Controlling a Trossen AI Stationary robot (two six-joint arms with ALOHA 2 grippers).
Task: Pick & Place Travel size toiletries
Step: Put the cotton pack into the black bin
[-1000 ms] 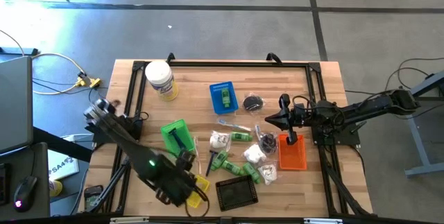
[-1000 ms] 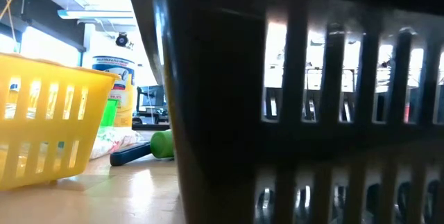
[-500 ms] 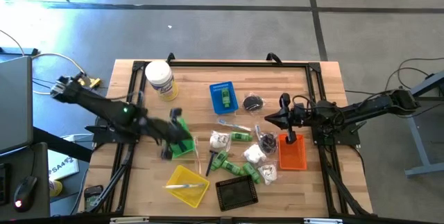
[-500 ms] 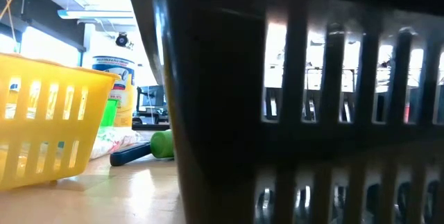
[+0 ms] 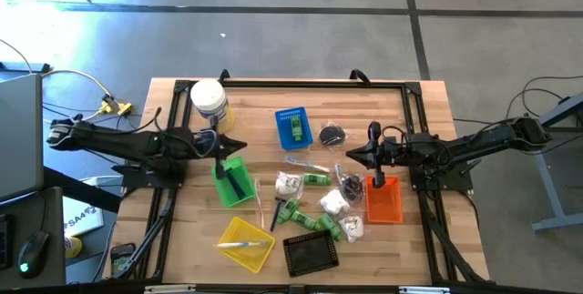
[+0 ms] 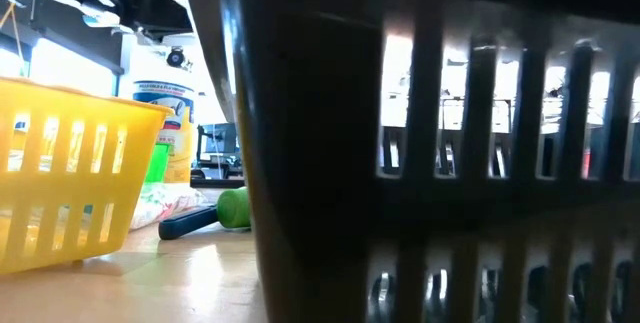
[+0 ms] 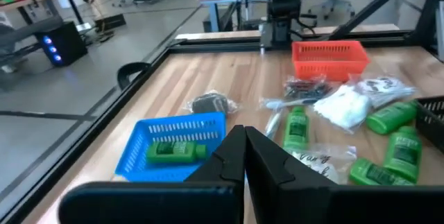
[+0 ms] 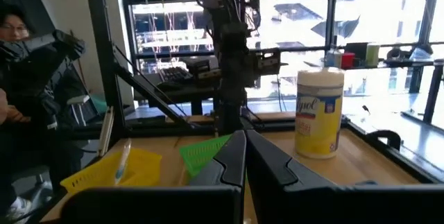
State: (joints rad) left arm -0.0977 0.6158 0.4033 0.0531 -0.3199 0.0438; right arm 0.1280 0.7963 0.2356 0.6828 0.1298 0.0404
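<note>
Both clenched empty pincers above wooden table; grey floor.

toiletries: green bottles, white packets, dark bits | loose cluster, table centre | one bottle lying in blue basket

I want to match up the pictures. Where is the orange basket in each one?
High view: orange basket, right of centre, by the right gripper.
Low view: not in it.
Left wrist view: far across the table.
Right wrist view: not in it.
Shared landmark: the blue basket.
</note>
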